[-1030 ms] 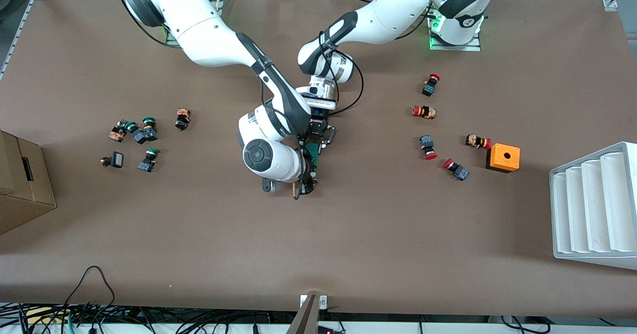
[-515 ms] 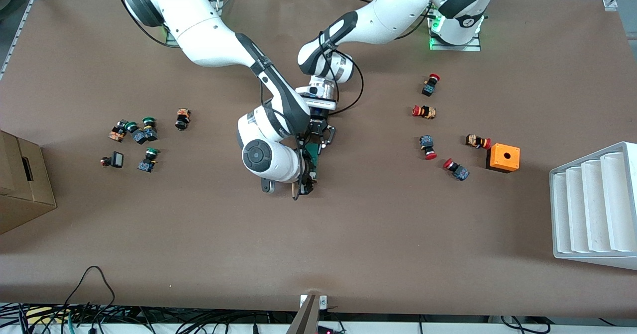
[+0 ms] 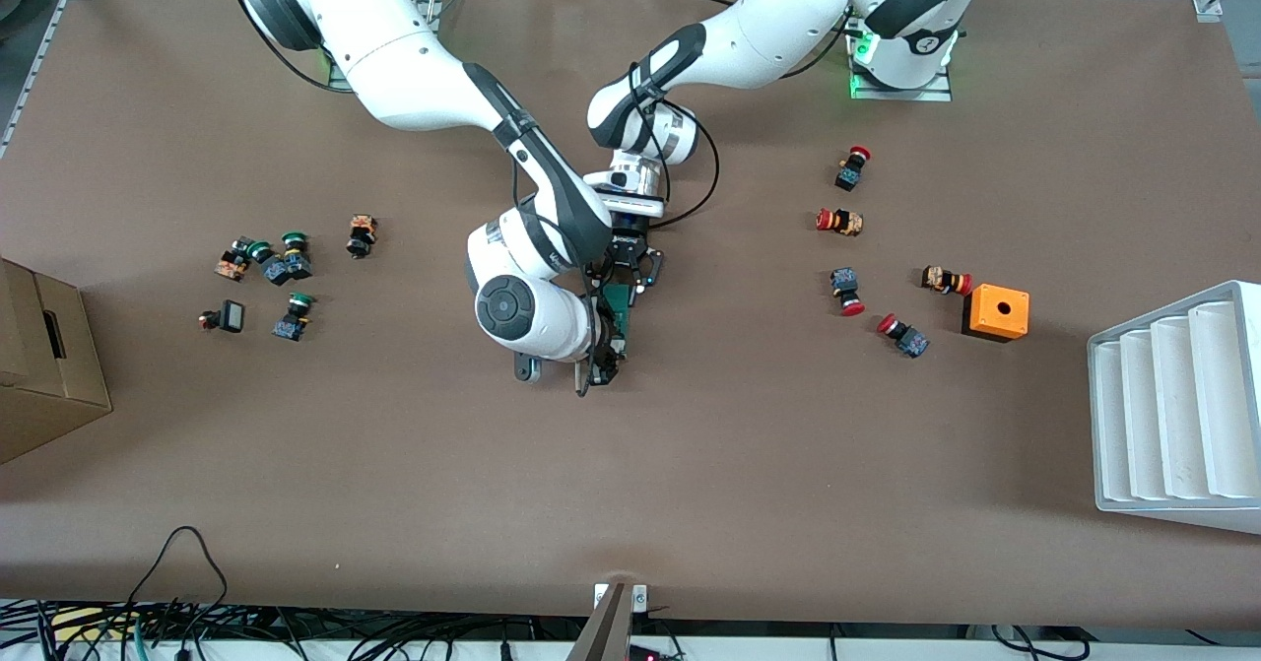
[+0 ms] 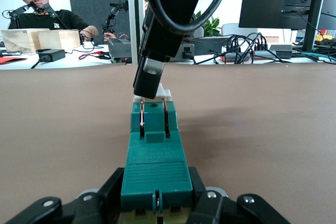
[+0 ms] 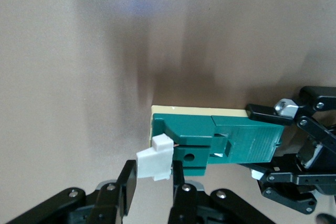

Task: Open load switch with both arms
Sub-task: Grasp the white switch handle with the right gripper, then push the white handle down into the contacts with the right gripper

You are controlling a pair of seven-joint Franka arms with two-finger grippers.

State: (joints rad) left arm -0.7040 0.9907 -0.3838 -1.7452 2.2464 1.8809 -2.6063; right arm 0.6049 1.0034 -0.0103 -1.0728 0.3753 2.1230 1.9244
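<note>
1. The load switch (image 3: 621, 308) lies near the middle of the table (image 3: 749, 444), between the two hands. It is a small dark-green block with a white end piece (image 5: 155, 163) and a ribbed part.
2. The left hand (image 4: 156, 205) is closed on the ribbed end of the block, the end farther from the front camera. It holds this end from both sides.
3. The right hand (image 5: 150, 182) is closed on the white end piece, which sticks out from the end nearer to the front camera.
4. The block looks like hard plastic, so I judge it light and stiff. It should not bend under the fingers.
5. The smooth plastic can slip, so the ribbed part is the better place for a firm hold.
6. The white piece is small and narrow. I think it is the weak point, so a straight pull along the block seems safer than a twist.
7. The thin metal strips (image 4: 142, 116) on top should not be squeezed.
</note>
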